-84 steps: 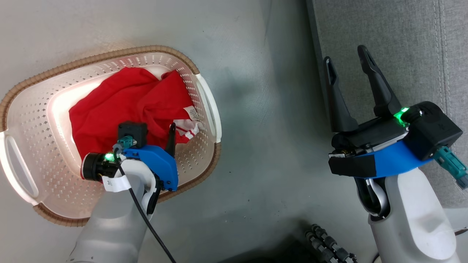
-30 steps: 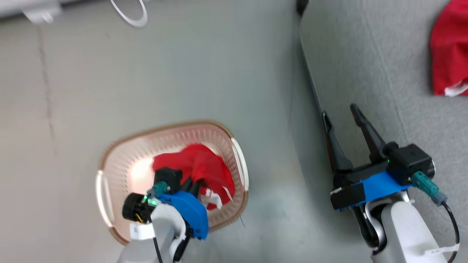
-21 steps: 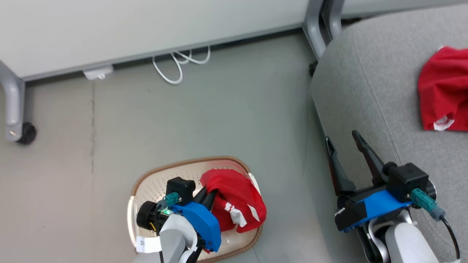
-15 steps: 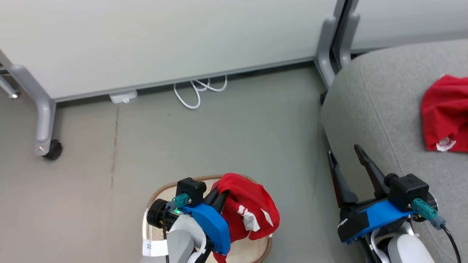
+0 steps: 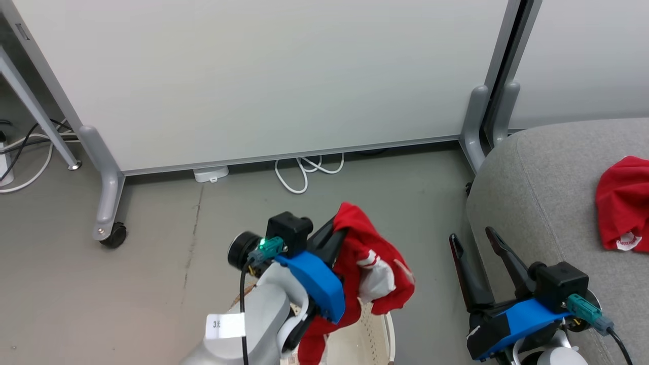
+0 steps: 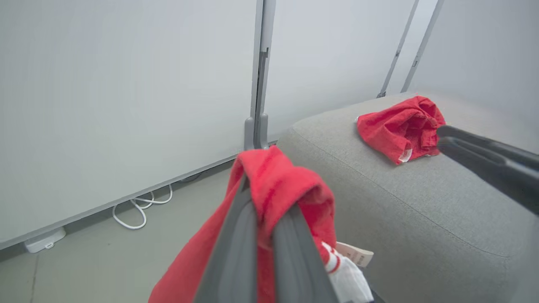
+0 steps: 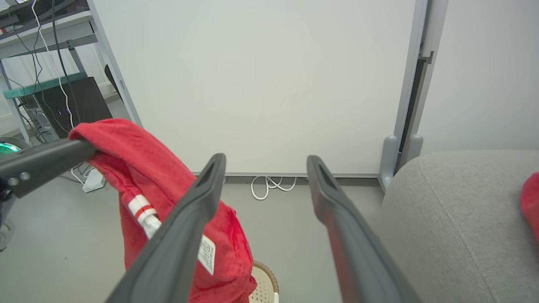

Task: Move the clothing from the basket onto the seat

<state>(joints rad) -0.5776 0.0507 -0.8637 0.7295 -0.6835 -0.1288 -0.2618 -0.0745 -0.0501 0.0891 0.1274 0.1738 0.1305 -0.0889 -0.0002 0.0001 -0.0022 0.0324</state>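
My left gripper (image 5: 338, 226) is shut on a red garment (image 5: 377, 274) with white stripe trim, which hangs in the air above the cream basket (image 5: 372, 338); little of the basket shows at the bottom edge. In the left wrist view the fingers (image 6: 240, 235) pinch the garment's (image 6: 278, 181) top fold. A second red garment (image 5: 623, 203) lies crumpled on the grey seat (image 5: 537, 192) at the right. My right gripper (image 5: 471, 235) is open and holds nothing, beside the seat's near edge. In the right wrist view the hanging garment (image 7: 139, 168) is to the left of the right gripper (image 7: 265, 162).
A white partition panel (image 5: 284, 76) on grey legs with a caster (image 5: 112, 235) stands behind. A white cable (image 5: 304, 170) and a small white box (image 5: 210, 174) lie on the floor at its foot. Shelving with cables (image 7: 38, 84) stands far left.
My left gripper has closed on the red garment and lifted it up out of the basket. The head camera has tilted upward. The right gripper stays open.
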